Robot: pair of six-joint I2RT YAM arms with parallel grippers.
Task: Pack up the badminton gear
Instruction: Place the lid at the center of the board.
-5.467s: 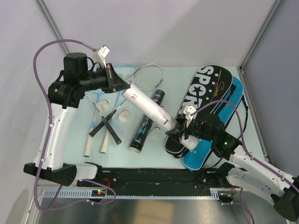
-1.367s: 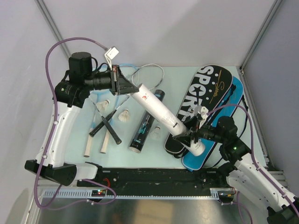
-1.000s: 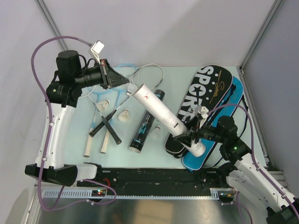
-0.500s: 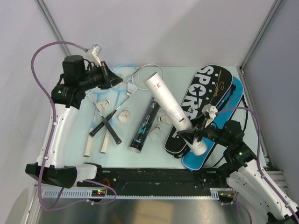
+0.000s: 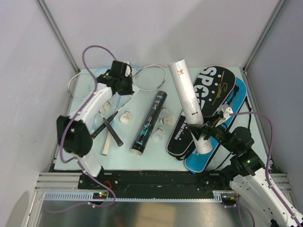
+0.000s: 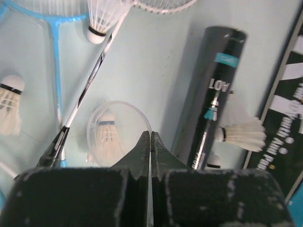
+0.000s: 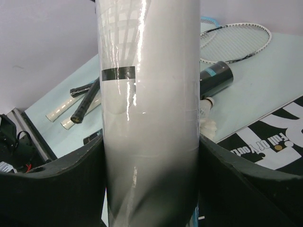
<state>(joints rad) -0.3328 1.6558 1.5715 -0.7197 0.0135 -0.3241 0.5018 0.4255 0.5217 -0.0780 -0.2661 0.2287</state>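
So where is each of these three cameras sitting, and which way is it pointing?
Top camera: fixed above and behind the arms, looking down on the table; both arms show, right hand gripping the white tube.
Left wrist camera: on the left arm, looking down past its shut left hand at a shuttlecock and the black tube.
Right wrist camera: on the right arm, looking along the white tube between its fingers.
Shared: all three show the black tube.

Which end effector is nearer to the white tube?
Right. The right end effector grips the white tube near its lower end; the left end effector, shut, is well away, above the rackets.
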